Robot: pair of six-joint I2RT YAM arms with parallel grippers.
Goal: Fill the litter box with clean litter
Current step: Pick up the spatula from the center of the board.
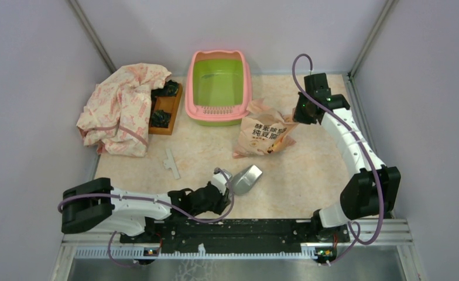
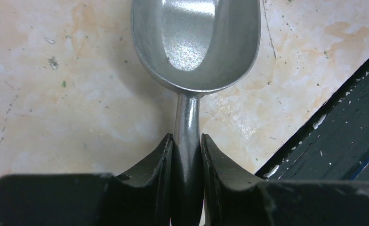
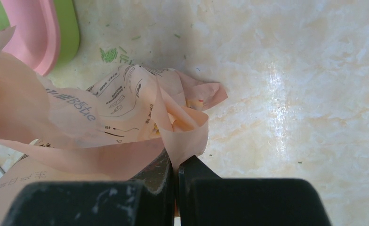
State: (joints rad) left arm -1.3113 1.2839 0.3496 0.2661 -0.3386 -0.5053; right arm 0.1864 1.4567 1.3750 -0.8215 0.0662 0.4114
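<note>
The litter box (image 1: 245, 88), pink-rimmed with a lime-green inside, stands at the back centre; its corner (image 3: 36, 37) shows in the right wrist view. Right of it lies the peach-pink litter bag (image 1: 265, 133) with bold Chinese lettering. My right gripper (image 1: 297, 115) is shut on the bag's upper right edge (image 3: 187, 136), pinching the film between its fingers. Some loose green litter granules can be made out near the box. A silver metal scoop (image 1: 247, 178) lies near the front centre. My left gripper (image 2: 187, 139) is shut on the scoop's handle (image 2: 187, 122), with the bowl (image 2: 196, 42) pointing away.
A crumpled pink-patterned cloth (image 1: 124, 105) lies at the back left, partly over a brown wooden tray (image 1: 165, 108) holding dark items. A small pale strip (image 1: 171, 163) lies on the floor. The black base rail (image 2: 333, 122) runs just in front of the scoop.
</note>
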